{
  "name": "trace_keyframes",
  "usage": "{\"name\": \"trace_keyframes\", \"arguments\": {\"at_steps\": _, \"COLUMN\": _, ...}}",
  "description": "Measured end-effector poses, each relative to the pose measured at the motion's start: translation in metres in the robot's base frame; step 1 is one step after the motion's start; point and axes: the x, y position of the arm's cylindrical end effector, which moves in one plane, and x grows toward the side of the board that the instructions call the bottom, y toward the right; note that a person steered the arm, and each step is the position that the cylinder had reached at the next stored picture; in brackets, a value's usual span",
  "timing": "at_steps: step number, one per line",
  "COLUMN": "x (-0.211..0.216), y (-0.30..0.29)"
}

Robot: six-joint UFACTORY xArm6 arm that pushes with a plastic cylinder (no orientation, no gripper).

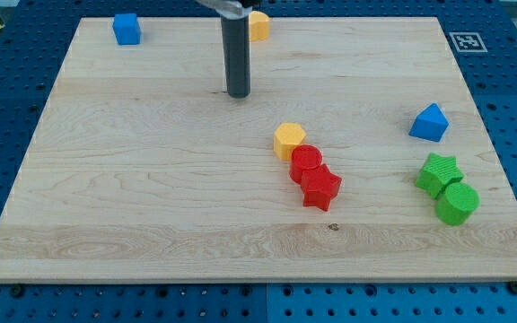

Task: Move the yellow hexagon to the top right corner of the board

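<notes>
The yellow hexagon [288, 141] lies near the board's middle, touching a red cylinder [306, 163] at its lower right. A red star [321, 188] sits against the cylinder, further to the lower right. My tip [238, 93] is on the board up and to the left of the yellow hexagon, well apart from it. The rod rises out of the view's top.
A second yellow block [258, 25] sits at the top edge, partly hidden behind the rod. A blue cube [127, 29] is at the top left. A blue triangular block [430, 123] is at the right. A green star [439, 173] and a green cylinder [457, 204] are at the lower right.
</notes>
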Motion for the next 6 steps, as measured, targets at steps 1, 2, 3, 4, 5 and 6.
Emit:
{"name": "trace_keyframes", "arguments": {"at_steps": 1, "x": 0.040, "y": 0.000}}
{"name": "trace_keyframes", "arguments": {"at_steps": 2, "x": 0.065, "y": 0.000}}
{"name": "trace_keyframes", "arguments": {"at_steps": 3, "x": 0.083, "y": 0.019}}
{"name": "trace_keyframes", "arguments": {"at_steps": 4, "x": 0.097, "y": 0.048}}
{"name": "trace_keyframes", "arguments": {"at_steps": 5, "x": 0.105, "y": 0.055}}
{"name": "trace_keyframes", "arguments": {"at_steps": 6, "x": 0.105, "y": 0.055}}
